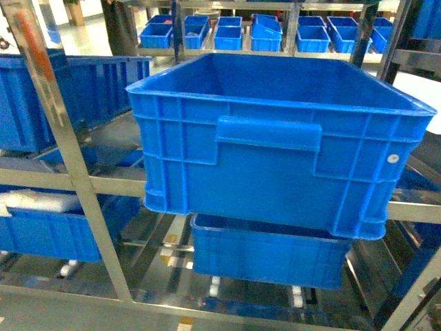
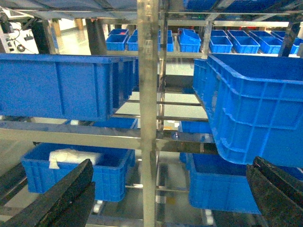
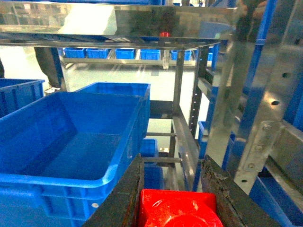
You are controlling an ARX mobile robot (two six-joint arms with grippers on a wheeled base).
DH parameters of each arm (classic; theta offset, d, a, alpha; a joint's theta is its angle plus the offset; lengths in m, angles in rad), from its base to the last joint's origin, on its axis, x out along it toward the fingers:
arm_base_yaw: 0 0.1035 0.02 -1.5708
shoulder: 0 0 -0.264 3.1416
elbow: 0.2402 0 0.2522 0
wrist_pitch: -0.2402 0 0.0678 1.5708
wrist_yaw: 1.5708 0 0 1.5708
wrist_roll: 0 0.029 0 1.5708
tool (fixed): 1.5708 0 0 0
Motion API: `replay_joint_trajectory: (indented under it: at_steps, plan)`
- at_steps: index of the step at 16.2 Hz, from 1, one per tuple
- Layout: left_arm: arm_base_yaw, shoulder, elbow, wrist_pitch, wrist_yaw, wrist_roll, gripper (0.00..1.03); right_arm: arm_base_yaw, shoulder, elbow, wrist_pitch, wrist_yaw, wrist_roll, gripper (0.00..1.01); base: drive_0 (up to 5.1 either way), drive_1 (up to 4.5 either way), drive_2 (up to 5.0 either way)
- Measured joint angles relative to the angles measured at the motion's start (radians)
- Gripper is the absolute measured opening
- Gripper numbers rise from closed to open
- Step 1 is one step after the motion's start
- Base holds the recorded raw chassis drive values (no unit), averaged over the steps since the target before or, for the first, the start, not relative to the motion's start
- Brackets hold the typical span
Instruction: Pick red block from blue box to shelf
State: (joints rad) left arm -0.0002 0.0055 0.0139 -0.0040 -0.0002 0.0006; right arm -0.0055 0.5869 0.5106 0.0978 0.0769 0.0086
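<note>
The shelf (image 1: 76, 181) fills the view, carrying a big blue crate (image 1: 275, 138). The right claw (image 3: 173, 198) is closed on the red block (image 3: 176, 210), so carrying is under way; next it likely needs a free shelf tier. The left claw (image 2: 165, 194) hangs open, empty. Polished floor, more crates (image 1: 227, 34) beyond.

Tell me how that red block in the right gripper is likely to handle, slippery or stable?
The red block looks glossy, so it may be slippery between the right gripper's fingers. It seems rigid molded plastic, so it probably won't deform. Its squarish body suggests it would sit flat on the shelf rather than roll.
</note>
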Motion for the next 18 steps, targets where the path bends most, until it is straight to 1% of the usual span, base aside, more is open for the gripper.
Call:
replay_joint_trajectory:
  at_steps: [18]
  plan:
    - [0.0, 0.0, 0.0, 0.0, -0.001, 0.0, 0.98, 0.005, 0.0, 0.0, 0.001, -0.002, 0.0, 0.29, 0.0, 0.0, 0.0]
